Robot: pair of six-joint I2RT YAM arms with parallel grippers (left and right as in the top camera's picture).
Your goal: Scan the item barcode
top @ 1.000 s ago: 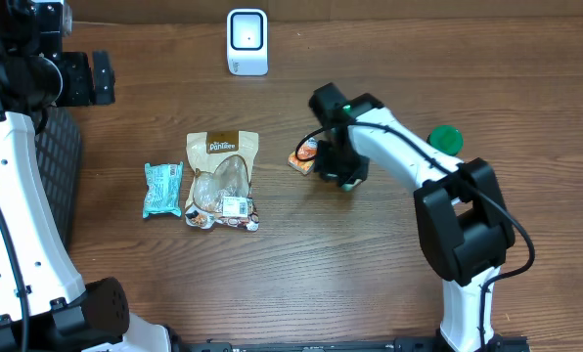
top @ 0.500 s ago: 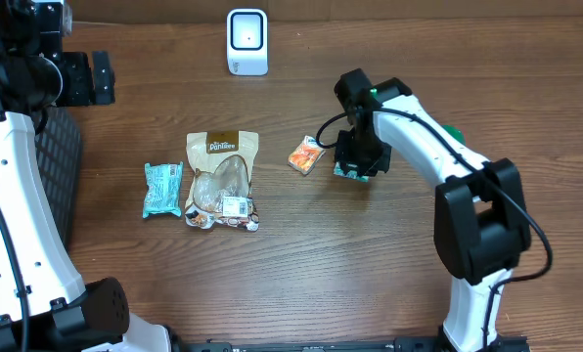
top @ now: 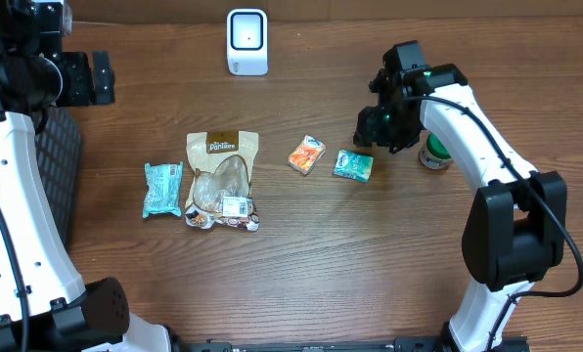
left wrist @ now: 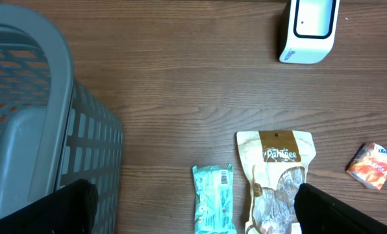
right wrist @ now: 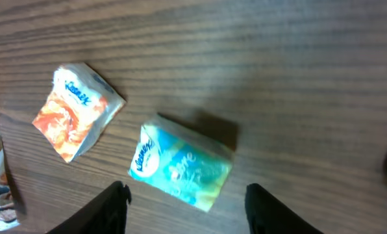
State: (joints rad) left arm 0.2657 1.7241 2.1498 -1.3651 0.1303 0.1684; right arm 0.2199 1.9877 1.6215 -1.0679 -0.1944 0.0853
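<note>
With the right claw spread and empty above the teal tissue pack, which lies flat on the table well apart from the scanner, to its right, descend squarely and pinch the edges, leaving the barcode face uncovered.

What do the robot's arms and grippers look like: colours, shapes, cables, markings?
Both arms have white shells, black joints. Thin black cables run along the right arm and left arm. A green light glows near the right wrist. Left fingers and right fingers are black.
</note>
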